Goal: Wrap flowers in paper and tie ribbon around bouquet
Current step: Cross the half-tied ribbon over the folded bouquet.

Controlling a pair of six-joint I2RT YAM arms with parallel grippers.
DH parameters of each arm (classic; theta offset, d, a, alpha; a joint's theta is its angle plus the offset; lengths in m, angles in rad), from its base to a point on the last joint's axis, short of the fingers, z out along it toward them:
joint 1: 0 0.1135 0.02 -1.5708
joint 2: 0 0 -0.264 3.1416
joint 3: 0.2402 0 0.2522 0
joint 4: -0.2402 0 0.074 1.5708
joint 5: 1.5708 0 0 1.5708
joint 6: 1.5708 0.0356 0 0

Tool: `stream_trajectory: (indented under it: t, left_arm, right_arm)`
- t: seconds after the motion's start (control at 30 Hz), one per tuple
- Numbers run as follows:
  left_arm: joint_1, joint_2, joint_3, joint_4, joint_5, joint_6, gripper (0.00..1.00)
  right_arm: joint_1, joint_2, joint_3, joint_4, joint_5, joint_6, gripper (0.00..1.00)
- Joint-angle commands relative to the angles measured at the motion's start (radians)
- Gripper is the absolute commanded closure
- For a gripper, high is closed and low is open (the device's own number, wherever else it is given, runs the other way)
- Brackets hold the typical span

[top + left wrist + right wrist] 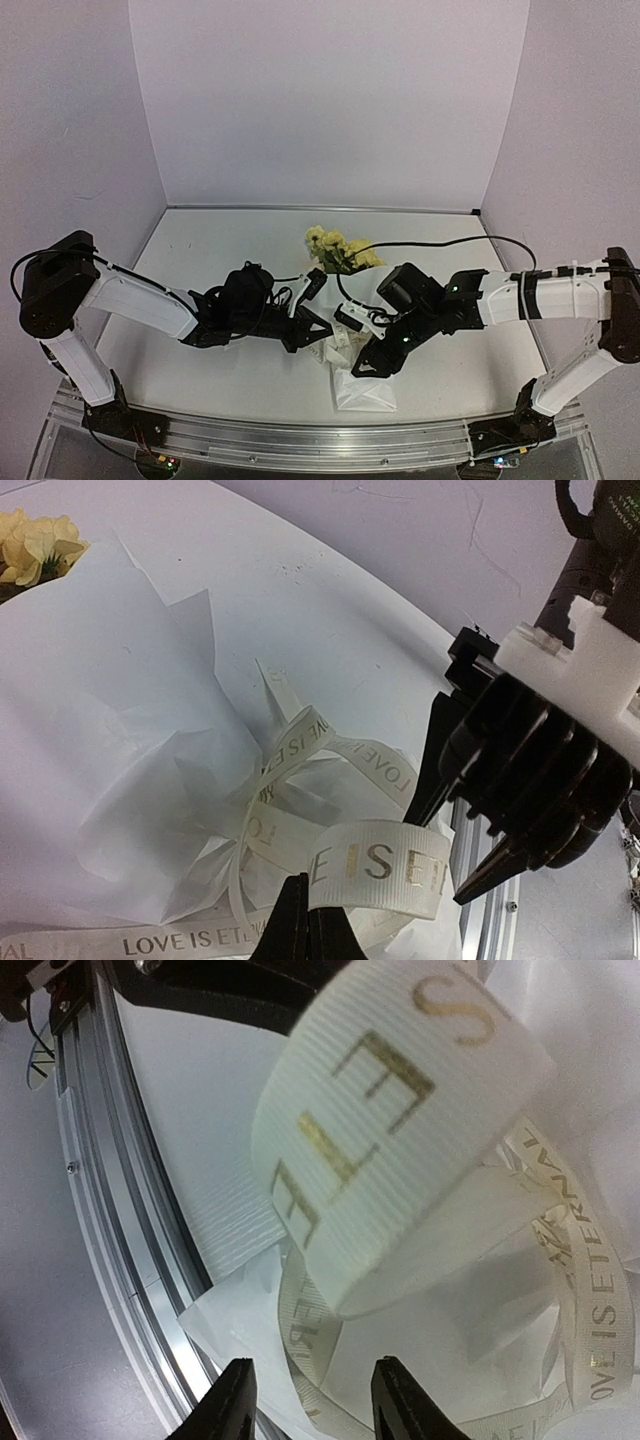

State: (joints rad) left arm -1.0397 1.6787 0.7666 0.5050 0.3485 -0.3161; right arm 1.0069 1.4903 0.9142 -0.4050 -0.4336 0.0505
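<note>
White table (200, 260) under paper (365, 395) and ribbon (375, 865) — lilac walls (330, 100).

Bench (200, 260) left and far side: open, free passage. Centre crowded: left fingers (298, 925) pinch ribbon (375, 865), right fingers (232, 1408) just beside, parted. Ribbon loops fill space between. Flowers (340, 250), black cable (430, 243) block space behind grippers. Paper (362, 388) lies at near edge, by rail (110, 1210).
</note>
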Motion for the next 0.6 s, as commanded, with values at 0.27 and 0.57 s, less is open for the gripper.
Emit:
stream_trajectory:
  t: [0.27, 0.57]
  left_arm:
    - [0.003, -0.051, 0.027, -0.002, 0.003, -0.009, 1.00]
    - [0.006, -0.065, 0.023, -0.010, 0.011, -0.003, 1.00]
  right_arm:
    - [0.006, -0.027, 0.065, -0.128, 0.051, -0.012, 0.96]
    - [0.006, -0.066, 0.071, -0.156, 0.075, 0.001, 0.88]
